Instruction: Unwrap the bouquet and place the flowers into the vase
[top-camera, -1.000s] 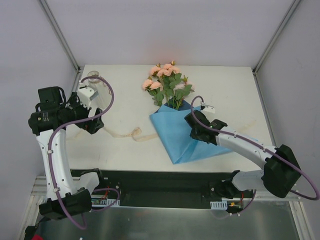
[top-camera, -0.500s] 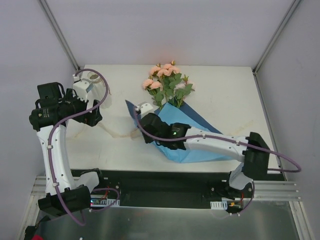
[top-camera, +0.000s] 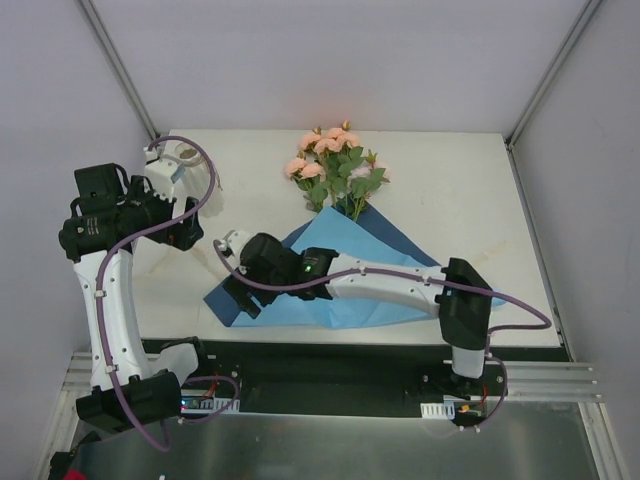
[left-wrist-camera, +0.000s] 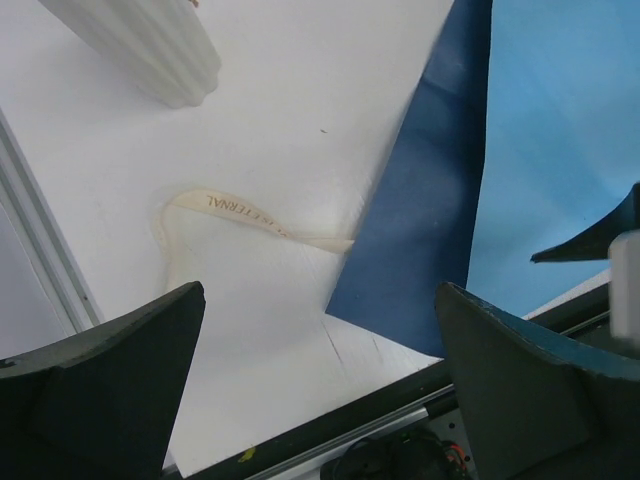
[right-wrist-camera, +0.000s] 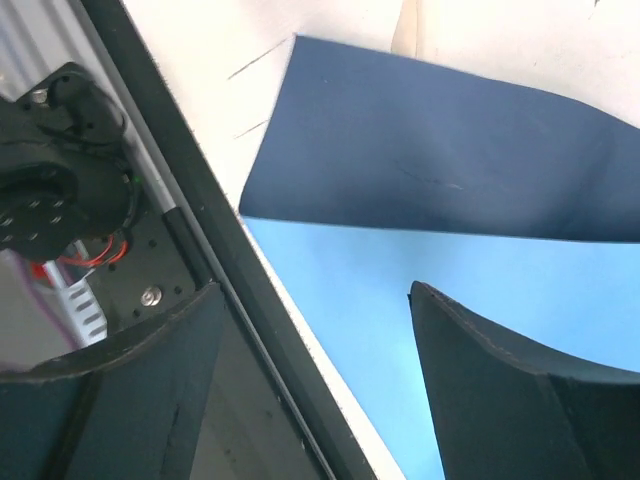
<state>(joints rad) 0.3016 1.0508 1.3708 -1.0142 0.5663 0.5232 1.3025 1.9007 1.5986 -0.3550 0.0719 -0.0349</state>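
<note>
Reach: right arm (top-camera: 385, 280) low across blue paper (top-camera: 350, 235), jaws spread | left arm (top-camera: 105, 300) raised near vase (left-wrist-camera: 150, 45), jaws spread

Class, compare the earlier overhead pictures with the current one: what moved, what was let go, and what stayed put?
The right gripper swept leftward across the table, dragging the blue wrapping paper flap open toward the near-left, then opened its jaws and released it. The left gripper shifted slightly back toward the vase, jaws open throughout. The flowers and vase stayed put.
</note>
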